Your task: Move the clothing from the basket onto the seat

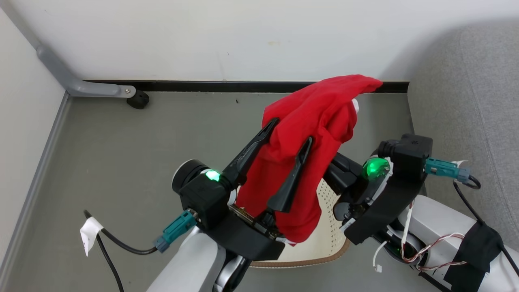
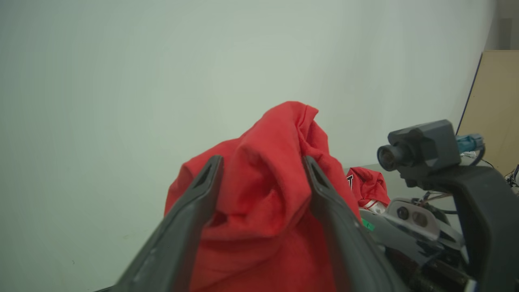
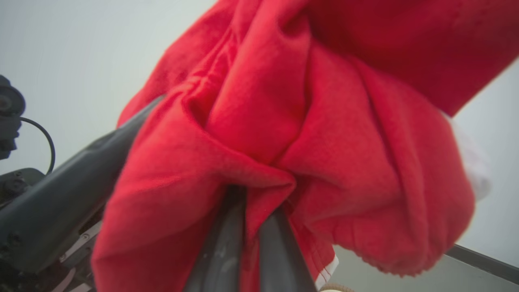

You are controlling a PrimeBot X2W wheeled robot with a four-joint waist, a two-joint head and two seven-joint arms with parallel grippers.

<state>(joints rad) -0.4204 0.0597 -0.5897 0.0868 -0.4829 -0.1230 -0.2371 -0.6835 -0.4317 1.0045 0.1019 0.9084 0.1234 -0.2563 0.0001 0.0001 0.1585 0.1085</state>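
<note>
Tapered fingers (image 2: 190, 219) (matte), rumpled red clothing (image 2: 261, 194)

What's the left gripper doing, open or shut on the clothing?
Open. The left gripper has its fingers wide apart, the clothing draped loosely between them; the right gripper pinches a fold.

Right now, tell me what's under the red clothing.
Under the clothing shows the basket: a strip of perforated wall and brown rim. The right gripper is shut on a fold from below; the left gripper is open around it. The basket's inside is partly covered.
</note>
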